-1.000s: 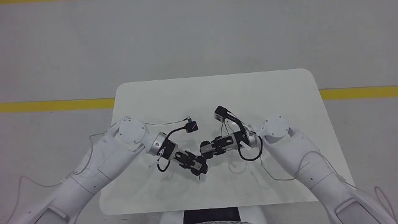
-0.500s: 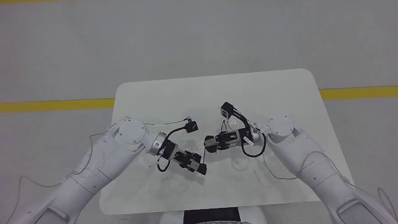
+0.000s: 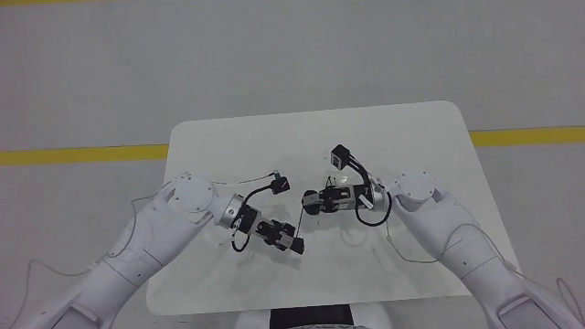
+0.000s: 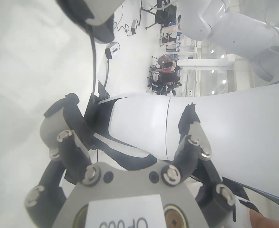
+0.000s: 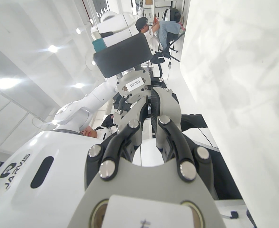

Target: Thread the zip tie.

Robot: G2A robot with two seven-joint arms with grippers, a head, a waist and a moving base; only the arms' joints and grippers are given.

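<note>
Compared with one second before, the right gripper [image 3: 309, 203] had drawn back from the left gripper [image 3: 292, 242]. The two had been nearly tip to tip over the near middle of the table [image 3: 411, 137]. A clear gap now lay between them, with the right gripper farther from the robot and a little to its right. The left gripper had stayed in almost the same spot, well above the table.

There was one zip tie [image 4: 93, 67], two grippers and one white table with rounded corners.

The zip tie was a thin, dark, nearly straight strand. One end was pinched in the right gripper, whose fingers were closed together on it. From there it ran roughly level toward the left gripper, in the gap between the two grippers. Its other end passed close beside one finger of the left gripper and was hidden behind that finger, so whether the two touched could not be told.

The left gripper's fingers [image 4: 68, 122] stood spread wide apart, with nothing held between them
</note>
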